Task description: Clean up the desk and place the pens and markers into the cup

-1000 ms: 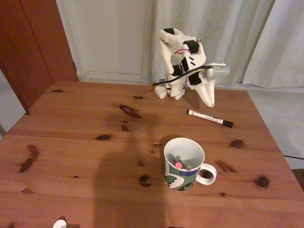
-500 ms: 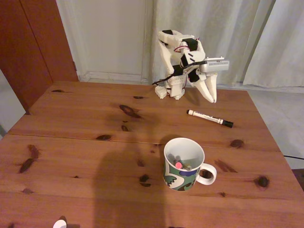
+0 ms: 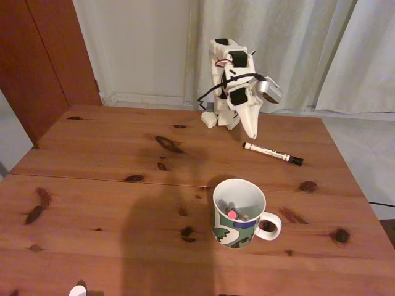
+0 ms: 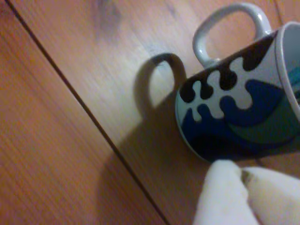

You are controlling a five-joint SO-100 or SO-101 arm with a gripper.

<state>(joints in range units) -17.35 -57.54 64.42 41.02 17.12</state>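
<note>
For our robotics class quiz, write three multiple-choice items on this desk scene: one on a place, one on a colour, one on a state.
1. Where does the white marker lie?
A. inside the cup
B. on the desk beyond the cup
C. on the floor

2. What colour is the marker's cap?
A. black
B. red
C. yellow

3. How does the gripper stand?
A. clamped on the marker
B. shut, holding nothing
C. inside the cup

Key: 1 B, it rests on the desk behind the cup; 2 A, its right end is black; 3 B, the fingertips meet above the desk.
</note>
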